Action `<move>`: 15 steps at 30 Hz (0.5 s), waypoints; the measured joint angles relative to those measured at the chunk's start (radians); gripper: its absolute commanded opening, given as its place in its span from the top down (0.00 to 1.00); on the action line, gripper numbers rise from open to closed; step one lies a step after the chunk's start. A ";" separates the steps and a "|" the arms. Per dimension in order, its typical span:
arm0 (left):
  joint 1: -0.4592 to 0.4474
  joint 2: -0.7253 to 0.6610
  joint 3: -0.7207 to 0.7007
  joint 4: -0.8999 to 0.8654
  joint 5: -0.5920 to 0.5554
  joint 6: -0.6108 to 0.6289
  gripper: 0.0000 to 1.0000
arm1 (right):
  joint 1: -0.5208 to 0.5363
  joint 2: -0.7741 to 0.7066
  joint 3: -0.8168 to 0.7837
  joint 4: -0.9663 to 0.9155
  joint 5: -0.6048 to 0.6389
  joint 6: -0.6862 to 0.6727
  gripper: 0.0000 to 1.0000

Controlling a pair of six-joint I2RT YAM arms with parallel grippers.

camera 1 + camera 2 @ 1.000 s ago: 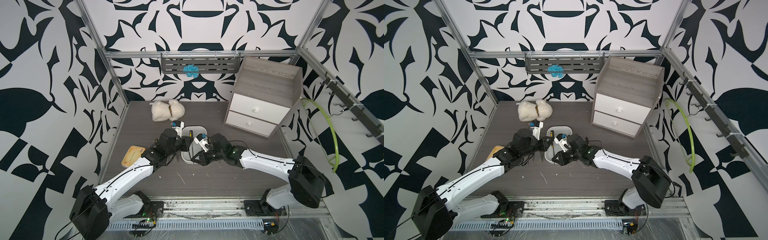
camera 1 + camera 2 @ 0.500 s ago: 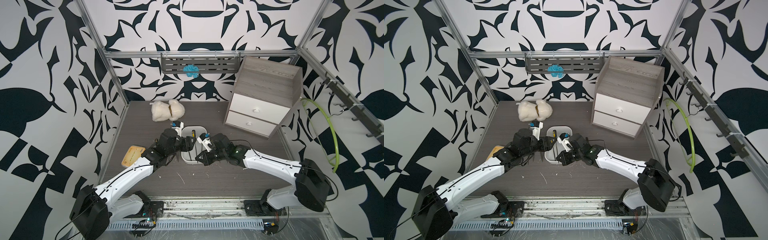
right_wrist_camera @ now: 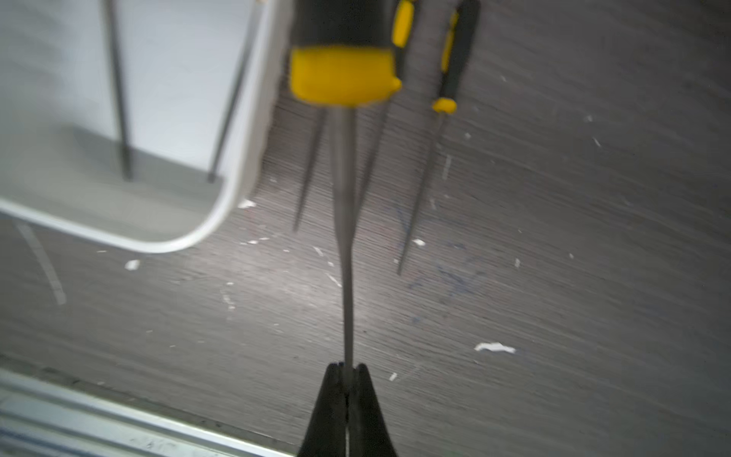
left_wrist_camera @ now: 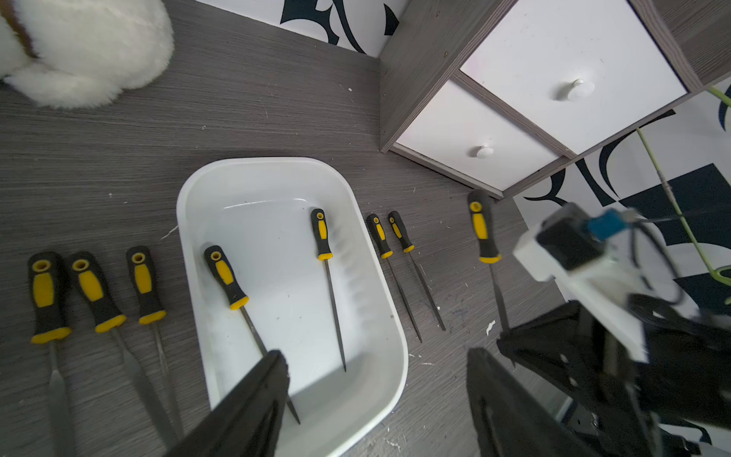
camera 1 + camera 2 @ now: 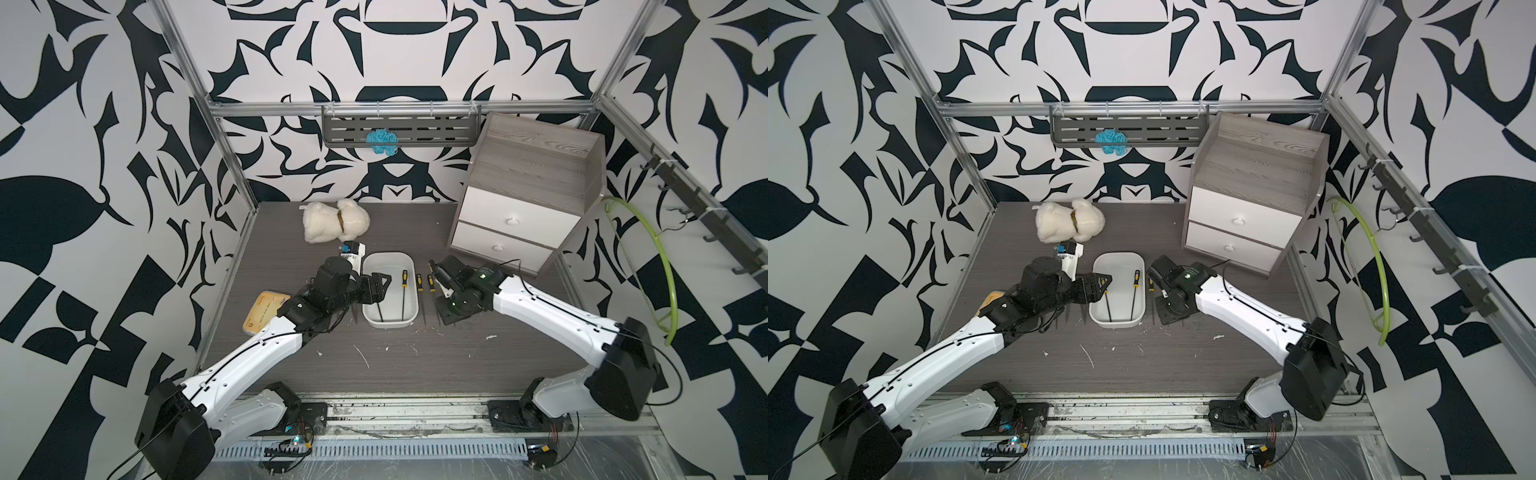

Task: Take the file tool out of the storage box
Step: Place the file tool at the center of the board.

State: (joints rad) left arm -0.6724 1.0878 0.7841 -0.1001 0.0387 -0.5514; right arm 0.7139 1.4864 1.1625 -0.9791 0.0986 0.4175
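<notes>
Your scrap-flecked grey table [image 5: 395, 365] sits within black-and-white patterned walls [image 5: 104, 124]; left gripper [image 4: 375, 355] gapes, right gripper [image 3: 347, 366] pinches a file tool [image 3: 344, 237].

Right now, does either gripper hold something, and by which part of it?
The right gripper holds a file tool by its thin metal blade, near the tip. The left gripper is open and holds nothing.

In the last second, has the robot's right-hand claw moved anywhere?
Yes. In both top views the right gripper, shut on a file, has moved from above the storage box to the table beside it, on the cabinet side.
</notes>
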 measured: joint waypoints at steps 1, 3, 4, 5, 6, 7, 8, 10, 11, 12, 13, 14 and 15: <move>0.000 0.000 0.002 0.000 0.000 0.002 0.24 | -0.022 0.034 0.000 -0.023 0.009 -0.003 1.00; 0.000 0.000 0.002 -0.002 0.000 0.005 0.24 | -0.064 0.087 0.000 -0.056 0.017 -0.015 1.00; 0.000 0.000 0.002 -0.003 0.000 0.007 0.24 | -0.088 0.107 0.000 -0.069 0.015 -0.026 1.00; 0.000 0.000 0.002 -0.006 0.000 0.009 0.24 | -0.110 0.119 0.000 -0.076 0.014 -0.032 1.00; 0.000 0.000 0.002 -0.009 0.000 0.010 0.24 | -0.135 0.129 0.000 -0.081 0.011 -0.041 1.00; 0.000 0.000 0.002 -0.012 0.001 0.010 0.24 | -0.157 0.138 0.000 -0.085 0.009 -0.052 1.00; 0.000 0.002 0.002 -0.015 0.003 0.010 0.24 | -0.175 0.148 0.000 -0.088 0.006 -0.060 1.00; 0.000 0.005 0.003 -0.018 0.007 0.010 0.24 | -0.208 0.177 0.000 -0.094 0.006 -0.078 1.00; 0.000 0.006 0.003 -0.018 0.008 0.010 0.24 | -0.216 0.194 0.000 -0.094 0.003 -0.084 1.00; 0.000 0.008 0.003 -0.018 0.010 0.010 0.24 | -0.222 0.215 0.000 -0.093 -0.002 -0.090 1.00; 0.000 0.009 0.003 -0.018 0.011 0.010 0.24 | -0.224 0.235 0.000 -0.092 -0.007 -0.096 1.00; 0.000 0.010 0.003 -0.019 0.011 0.010 0.24 | -0.227 0.251 0.000 -0.092 -0.010 -0.100 1.00; 0.000 0.011 0.003 -0.020 0.012 0.010 0.24 | -0.232 0.269 0.000 -0.089 -0.014 -0.104 1.00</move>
State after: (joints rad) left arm -0.6727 1.0988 0.7872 -0.1200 0.0505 -0.5419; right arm 0.4820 1.7557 1.1629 -1.0683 0.0845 0.3138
